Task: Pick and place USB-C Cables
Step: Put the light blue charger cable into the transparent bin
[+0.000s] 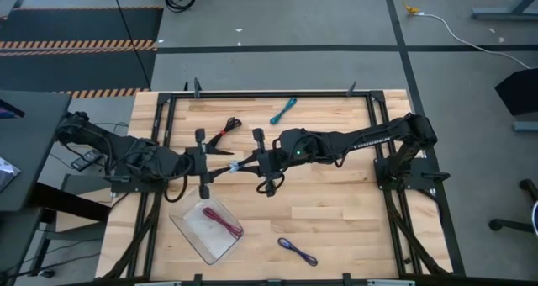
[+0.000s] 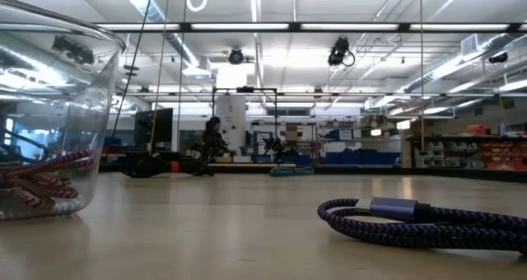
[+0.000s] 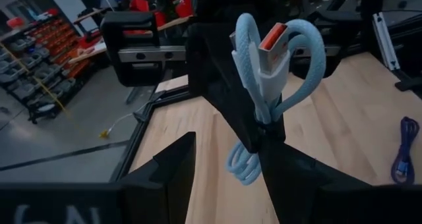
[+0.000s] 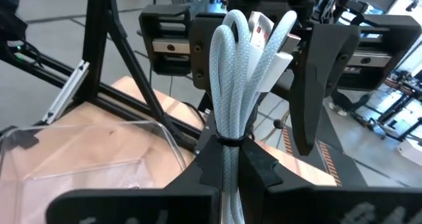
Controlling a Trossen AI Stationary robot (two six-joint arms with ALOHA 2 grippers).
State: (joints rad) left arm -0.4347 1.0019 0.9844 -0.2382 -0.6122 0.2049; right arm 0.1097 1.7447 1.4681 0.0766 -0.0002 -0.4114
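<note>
Hanging mid-bench between both arms, the pale blue-grey cable (image 1: 238,165) is pinched by the right gripper (image 4: 231,159), long axis upright, running across its fingers. The left gripper (image 1: 204,162) is gaped open around it. The tray (image 1: 187,227) is nearer the left arm.

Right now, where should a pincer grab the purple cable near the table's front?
Probably mid-bundle on the purple cable, coming straight down and closing across its narrow width: it lies flat, long and thin, with bare table on either side.
</note>
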